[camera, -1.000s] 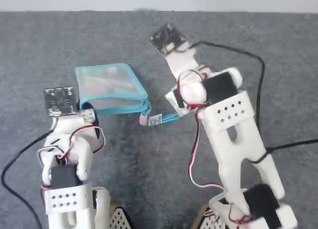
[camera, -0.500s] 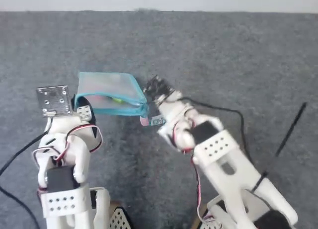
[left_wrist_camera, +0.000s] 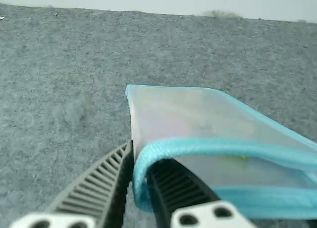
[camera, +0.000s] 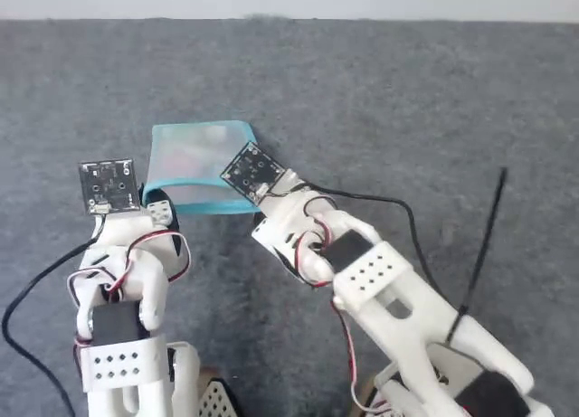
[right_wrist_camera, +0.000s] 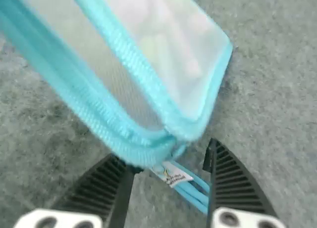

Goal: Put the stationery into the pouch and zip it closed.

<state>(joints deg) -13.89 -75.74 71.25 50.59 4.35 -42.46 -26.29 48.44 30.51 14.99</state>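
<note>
Pouch, translucent with teal trim, lies on the grey counter left of centre in the high view, its zip edge toward the two arms. Stationery: pale blurred shapes show through the clear wall, so the contents appear to be inside; no loose items seen on the counter. Left end effector is nipped narrow on the teal edge at the pouch's lower-left corner, holding it. Right end effector stands wide at the lower-right corner, with the pull tag and its cords between the jaws but not gripped. Zip: two teal bands run apart and meet only at that corner, so the mouth looks unclosed. Judgement: loading done, closing not yet done. Remaining: right side takes the tag and draws it across toward the held corner.
</note>
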